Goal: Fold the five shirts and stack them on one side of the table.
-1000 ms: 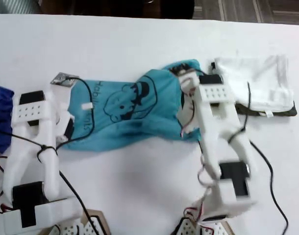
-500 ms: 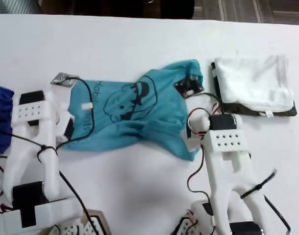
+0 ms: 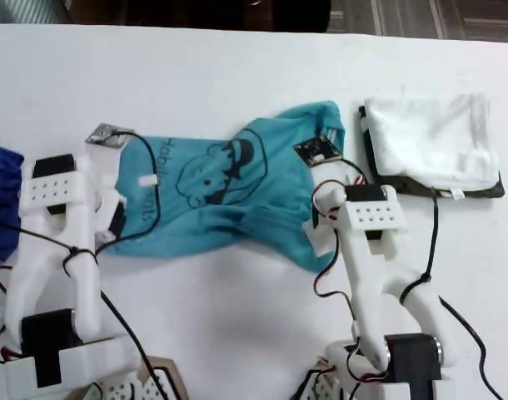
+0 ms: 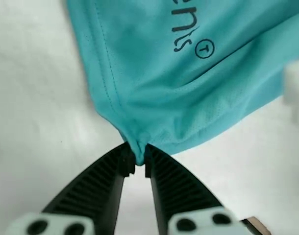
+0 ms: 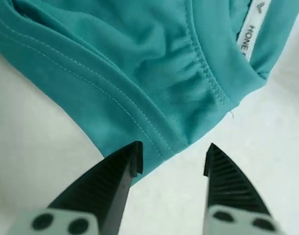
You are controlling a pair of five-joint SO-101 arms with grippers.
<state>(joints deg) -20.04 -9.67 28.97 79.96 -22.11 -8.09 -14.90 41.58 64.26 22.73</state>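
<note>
Left tool pinches soft, wrinkled teal shirt hem.

Teal shirt beside folded white shirt

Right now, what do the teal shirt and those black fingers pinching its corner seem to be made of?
Teal shirt: looks like a soft, matte knit, perhaps cotton jersey. It gathers into wrinkles and shows stitched hems.
Left fingers: seemingly hard black plastic with a matte finish. Fine ribs run across them, perhaps printed layers. The exact plastic is unclear.
</note>
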